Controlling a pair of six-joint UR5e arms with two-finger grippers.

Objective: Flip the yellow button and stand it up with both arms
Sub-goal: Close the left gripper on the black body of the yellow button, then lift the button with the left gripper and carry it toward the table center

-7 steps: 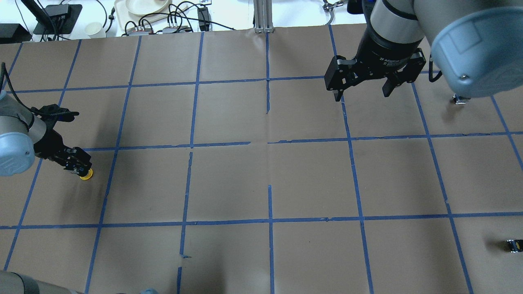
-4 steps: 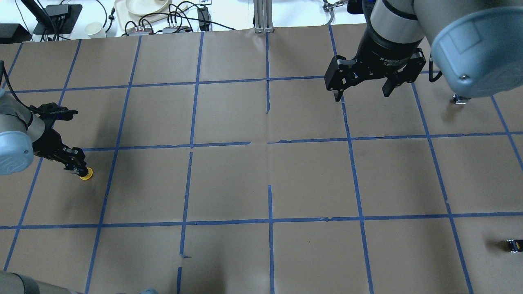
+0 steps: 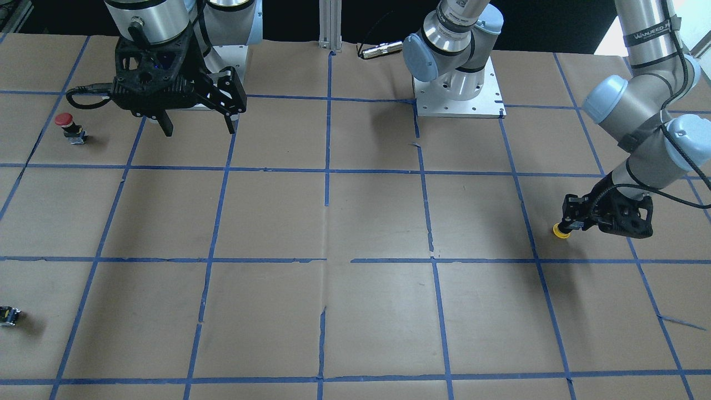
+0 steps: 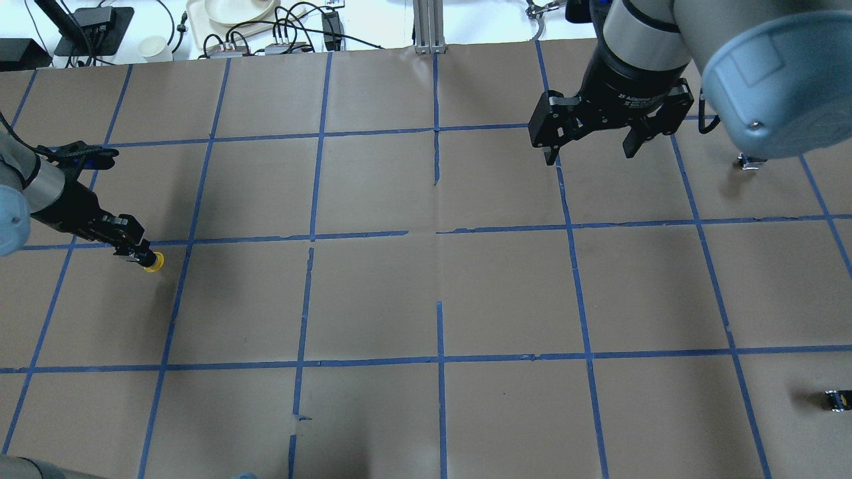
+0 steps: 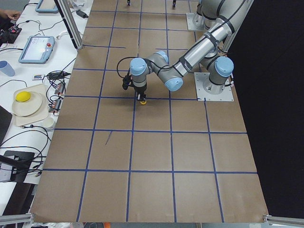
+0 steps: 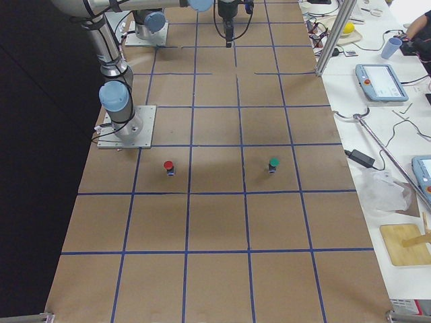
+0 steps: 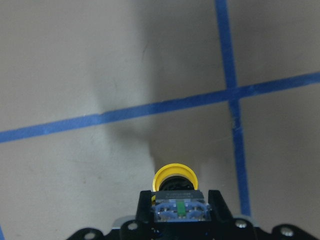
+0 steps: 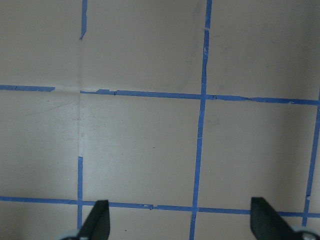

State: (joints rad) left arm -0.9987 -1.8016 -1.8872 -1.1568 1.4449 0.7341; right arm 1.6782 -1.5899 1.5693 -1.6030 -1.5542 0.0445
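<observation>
The yellow button (image 4: 154, 264) is held in my left gripper (image 4: 138, 253) at the table's left side. The fingers are shut on its black-grey base (image 7: 178, 210), and the yellow cap (image 7: 174, 176) points out past the fingertips. It hangs low over the brown paper, next to a blue tape crossing. It also shows in the front-facing view (image 3: 561, 231) and the exterior left view (image 5: 142, 100). My right gripper (image 4: 586, 152) is open and empty, held high over the far right of the table. Its fingers (image 8: 97, 222) stand wide apart over bare paper.
A red-capped button (image 3: 65, 120) stands at the right side, close to the right arm. A small dark switch block (image 4: 837, 399) lies near the table's right front edge. Brown paper with a blue tape grid (image 4: 439, 233) covers the table. Cables and trays lie beyond the far edge.
My left gripper has moved away from the robot and a little to the right, carrying the yellow button with it. The right arm has not moved.
</observation>
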